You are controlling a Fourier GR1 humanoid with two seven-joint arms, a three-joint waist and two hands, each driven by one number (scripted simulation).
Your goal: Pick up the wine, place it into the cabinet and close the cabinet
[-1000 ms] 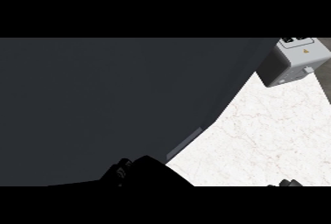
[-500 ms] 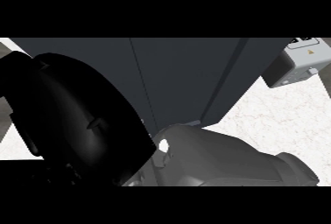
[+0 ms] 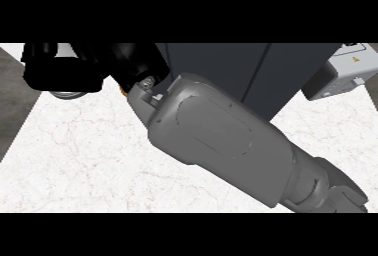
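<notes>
Forearm (image 3: 221, 135) crosses view diagonally, black hand (image 3: 88, 62) at upper left, beside dark cabinet (image 3: 221, 70). Which hand, finger state, any hold: cannot tell. Wine not clearly visible; possibly inside cabinet. Step judged: pushing cabinet door shut. Next: finish shutting door.

White marble counter (image 3: 81, 150); grey boxy appliance (image 3: 343, 75) at its right edge.

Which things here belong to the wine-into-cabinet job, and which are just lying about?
Job: right hand; dark cabinet. The wine cannot be made out.
Lying about: grey appliance at the far right; white counter.
</notes>
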